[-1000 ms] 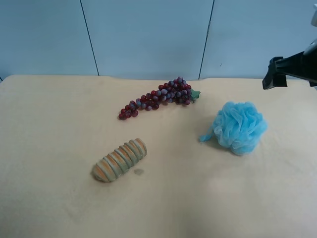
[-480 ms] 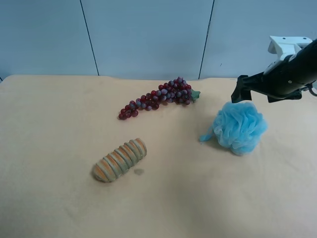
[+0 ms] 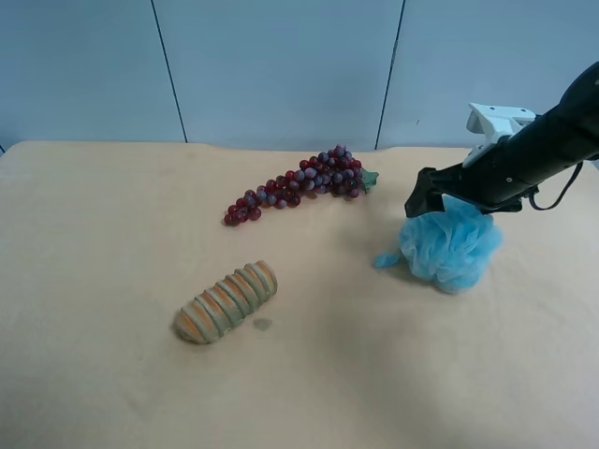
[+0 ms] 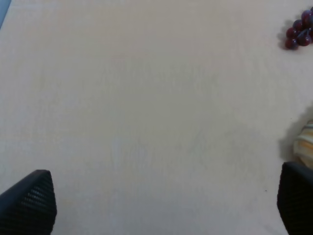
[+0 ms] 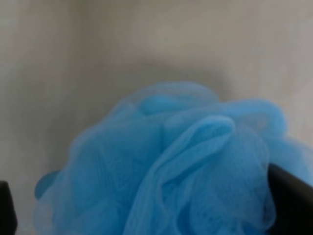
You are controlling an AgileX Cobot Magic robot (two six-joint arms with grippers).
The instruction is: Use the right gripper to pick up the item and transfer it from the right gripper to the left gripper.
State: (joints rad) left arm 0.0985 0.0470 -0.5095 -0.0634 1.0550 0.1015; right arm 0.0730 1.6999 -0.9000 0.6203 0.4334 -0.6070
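Looking across the tan table [image 3: 112, 374] from the high camera, I see the ribbed tan-and-orange loaf [image 3: 226, 302] lying furthest to the view's left. The purple-red grape bunch [image 3: 298, 185] sits further back toward the blue wall. Well apart from both, at the view's right, is the item [image 3: 451, 245], resting on the table.

It is a fluffy light-blue ball of gathered mesh with a small tail poking out on its side nearest the grapes. The right gripper [image 3: 418, 200], on a black arm with a white block [image 3: 496, 120] near the wrist, reaches over the top of it.

The high view does not show how the jaws stand, but the right wrist view does. There the right gripper [image 5: 146, 205] is spread wide, one black fingertip [image 5: 288, 200] on each side of the item [image 5: 176, 166]. I cannot tell whether they press the mesh.

The left gripper [image 4: 161, 200] appears only in its own wrist view, spread wide above bare table. A few grapes [image 4: 299, 32] and an edge of the loaf [image 4: 305, 143] show at that picture's border.
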